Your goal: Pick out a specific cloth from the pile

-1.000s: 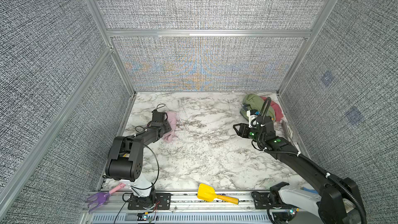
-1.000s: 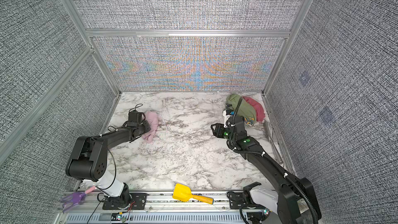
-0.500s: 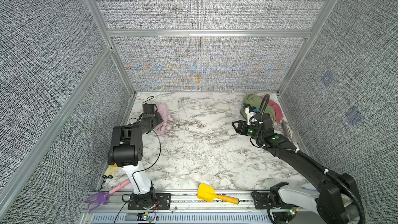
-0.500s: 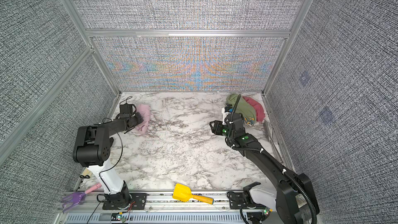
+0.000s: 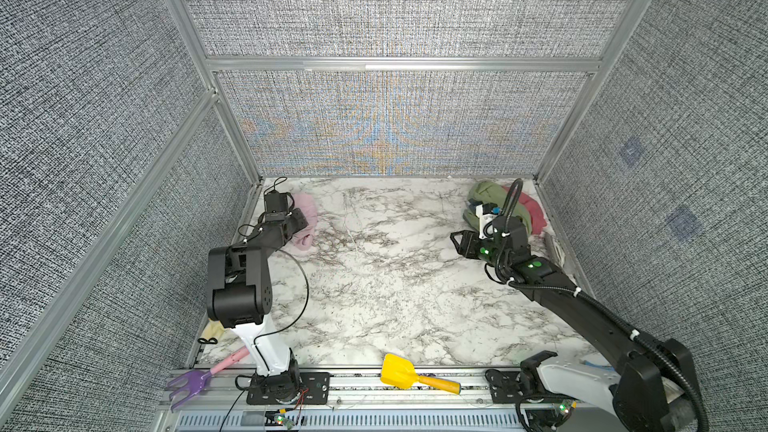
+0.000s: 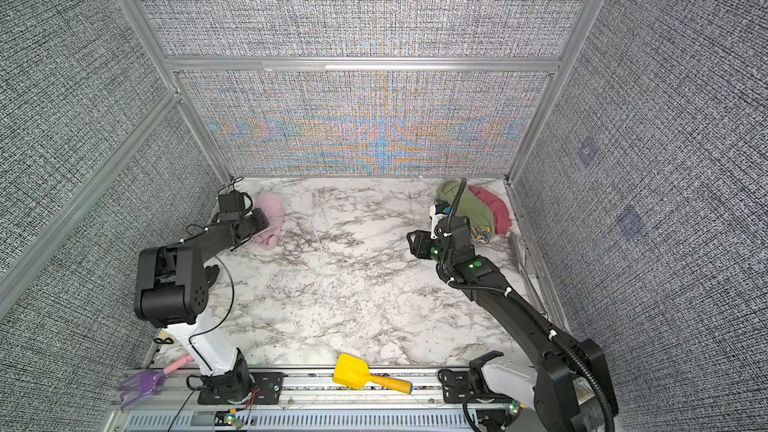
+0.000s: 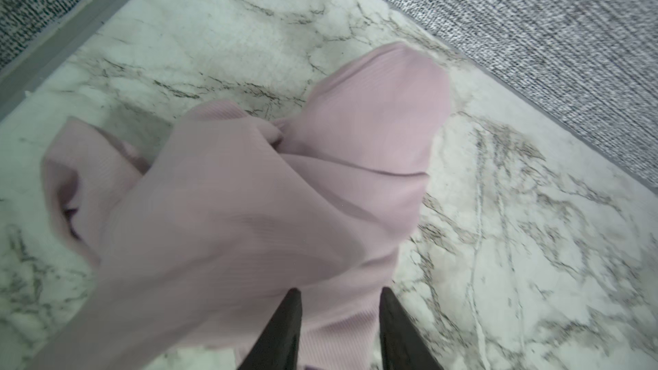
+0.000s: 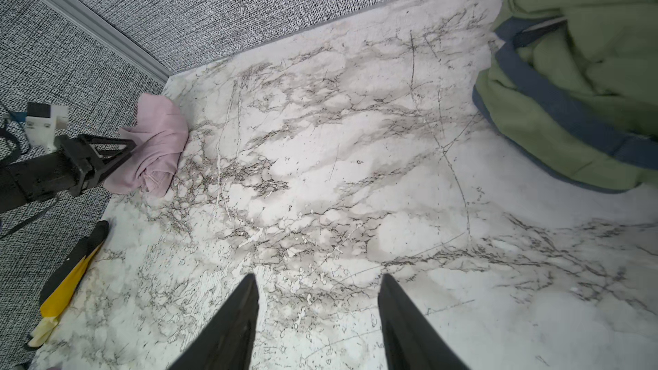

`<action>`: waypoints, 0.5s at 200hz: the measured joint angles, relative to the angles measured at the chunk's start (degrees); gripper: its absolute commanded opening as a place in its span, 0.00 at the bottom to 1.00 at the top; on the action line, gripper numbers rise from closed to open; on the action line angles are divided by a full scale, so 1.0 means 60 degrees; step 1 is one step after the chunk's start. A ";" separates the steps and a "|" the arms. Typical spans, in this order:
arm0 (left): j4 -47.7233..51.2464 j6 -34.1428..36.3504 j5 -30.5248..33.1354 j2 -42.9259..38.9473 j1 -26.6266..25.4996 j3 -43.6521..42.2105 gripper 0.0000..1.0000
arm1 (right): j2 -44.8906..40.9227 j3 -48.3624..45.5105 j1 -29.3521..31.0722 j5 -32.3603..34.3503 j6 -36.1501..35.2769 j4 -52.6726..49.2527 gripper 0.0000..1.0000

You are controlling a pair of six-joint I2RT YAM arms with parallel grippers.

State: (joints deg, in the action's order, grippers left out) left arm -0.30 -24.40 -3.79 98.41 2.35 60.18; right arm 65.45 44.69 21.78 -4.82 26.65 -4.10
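The pale pink cloth garment [image 7: 320,172] at far left looks soft, matt and finely ribbed. The white marble-patterned tabletop [image 5: 374,284] is smooth with a dull sheen. Far right, the olive green cloth [image 8: 587,65] with blue-grey trim is matt fabric. Coarse grey woven wall panels [image 5: 374,6] sit in brushed metal frame rails [image 5: 399,64]. The near yellow scoop [image 5: 397,371] looks like smooth plastic.

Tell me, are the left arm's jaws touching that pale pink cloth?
Touching. In the left wrist view the pink cloth runs between the left jaws, filling the gap and lying against both.
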 measured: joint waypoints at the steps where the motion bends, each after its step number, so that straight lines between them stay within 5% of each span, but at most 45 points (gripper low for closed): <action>1: -0.0004 0.0004 0.0011 -0.0076 -0.0029 -0.0040 0.40 | -0.0015 0.0000 0.0000 0.0015 -0.0011 0.0000 0.56; 49: -0.0350 0.0517 0.0943 -0.2881 -0.1071 -0.1821 0.42 | -0.0510 0.0011 -0.0189 0.1111 -0.0761 -0.0113 0.58; 100: -0.1778 0.1526 0.1592 -0.5402 -0.1373 -0.4331 0.50 | -0.1180 -0.1177 -0.0718 0.3916 -0.1909 0.0601 0.72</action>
State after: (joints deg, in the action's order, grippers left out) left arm -10.96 -15.25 5.76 66.00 -5.89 34.20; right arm 58.37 37.63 17.47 18.68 15.20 -0.49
